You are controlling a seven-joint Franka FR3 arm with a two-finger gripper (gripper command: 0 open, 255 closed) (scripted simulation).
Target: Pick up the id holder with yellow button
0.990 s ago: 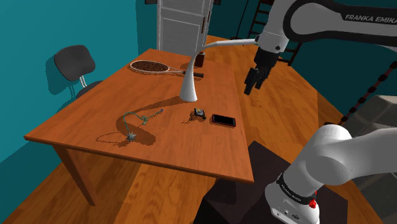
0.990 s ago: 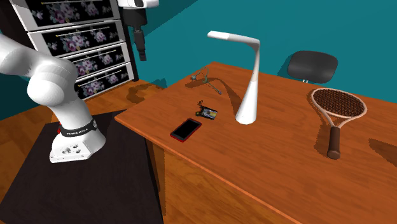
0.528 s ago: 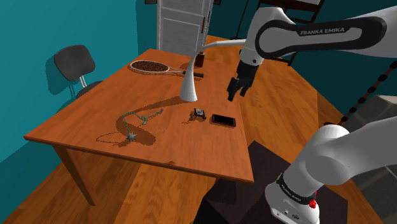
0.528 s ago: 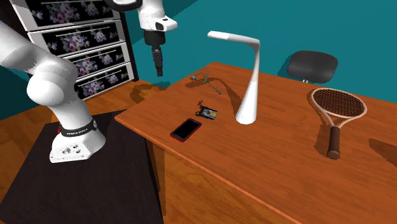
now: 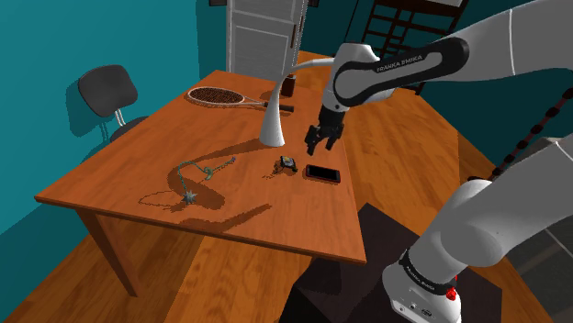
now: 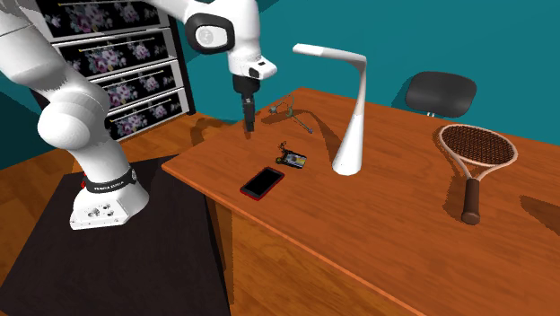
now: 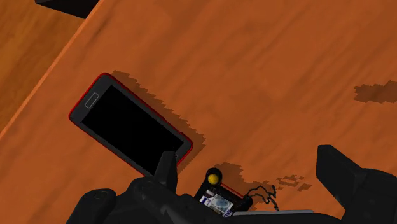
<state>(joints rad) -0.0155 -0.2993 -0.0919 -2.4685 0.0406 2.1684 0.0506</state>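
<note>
At mid-frame in the shoulder view, the all-black gripper hangs spread (clasping nothing) above the wooden counter, where the small dark yellow-buttoned id holder lies beside a red-edged black phone.

Home study: wooden desk, desk lamp, office chair, teal walls.

Wooden table, orange-brown top. Contents, placed in the shoulder view from the white desk lamp: tennis racket at 10 o'clock; black phone, red-edged, at 4; id holder, yellow button, at 5, just beside the phone; teal chain at 8.
</note>
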